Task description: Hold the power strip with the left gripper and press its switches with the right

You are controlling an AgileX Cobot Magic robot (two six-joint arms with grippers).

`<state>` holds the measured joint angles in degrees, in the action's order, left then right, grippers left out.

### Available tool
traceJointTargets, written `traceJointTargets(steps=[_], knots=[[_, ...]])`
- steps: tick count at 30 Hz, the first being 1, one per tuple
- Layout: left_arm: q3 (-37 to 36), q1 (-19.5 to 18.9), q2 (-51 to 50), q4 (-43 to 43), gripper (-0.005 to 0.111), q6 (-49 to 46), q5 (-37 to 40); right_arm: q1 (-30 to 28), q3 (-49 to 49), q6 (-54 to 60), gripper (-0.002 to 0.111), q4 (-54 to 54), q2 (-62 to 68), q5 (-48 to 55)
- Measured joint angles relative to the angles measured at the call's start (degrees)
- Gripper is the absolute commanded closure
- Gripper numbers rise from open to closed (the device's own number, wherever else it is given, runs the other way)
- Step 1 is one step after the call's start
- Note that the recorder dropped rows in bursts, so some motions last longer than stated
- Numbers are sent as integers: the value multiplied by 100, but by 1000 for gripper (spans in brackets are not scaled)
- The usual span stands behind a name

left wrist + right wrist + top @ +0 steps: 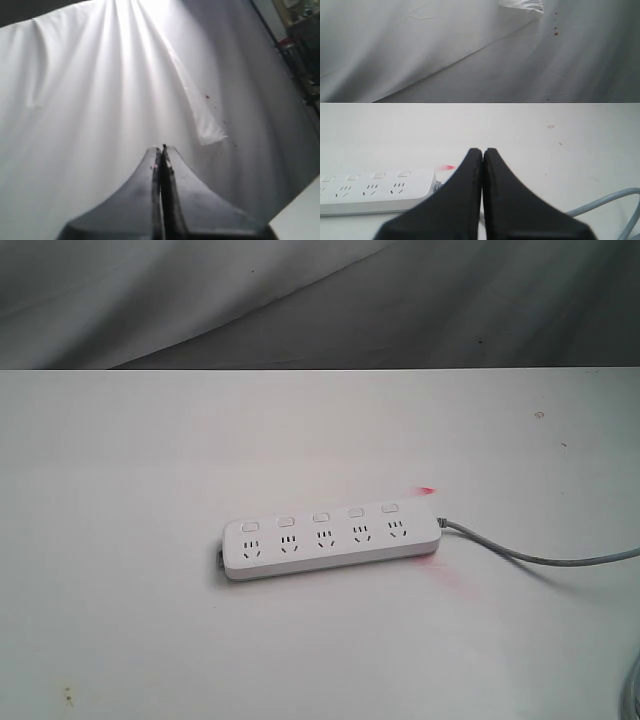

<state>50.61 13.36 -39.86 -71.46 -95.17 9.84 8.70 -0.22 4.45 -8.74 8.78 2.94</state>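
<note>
Power strip [330, 537] lies flat on the white table [130, 610], near the centre in the exterior view, with the grey cord [540, 558] trailing off right. Nothing touches it. Left gripper [162, 151] has its fingers pressed together and empty, facing the white backdrop cloth [90, 100]; no strip in its view. Right gripper [483, 151] is likewise closed tight and empty, with the strip's cord end near its tips. My read: stiff, light, smooth plastic that will probably skate under a push. Pinch across the narrow width at the cord-free end, clear of the switches [320, 517]. The buttons are small, so press straight down with closed tips.
</note>
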Motion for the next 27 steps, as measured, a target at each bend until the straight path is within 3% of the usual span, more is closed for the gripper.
traceJointTargets(steps=[8,19,27], knots=[[-1130,0,1218,-124,106,8,-984,0,0,0,108,0,0,0],[-3484,0,3018,-1687,106,25,-1666,0,0,0,108,0,0,0],[-3716,0,3102,-1864,106,25,-1703,0,0,0,108,0,0,0]])
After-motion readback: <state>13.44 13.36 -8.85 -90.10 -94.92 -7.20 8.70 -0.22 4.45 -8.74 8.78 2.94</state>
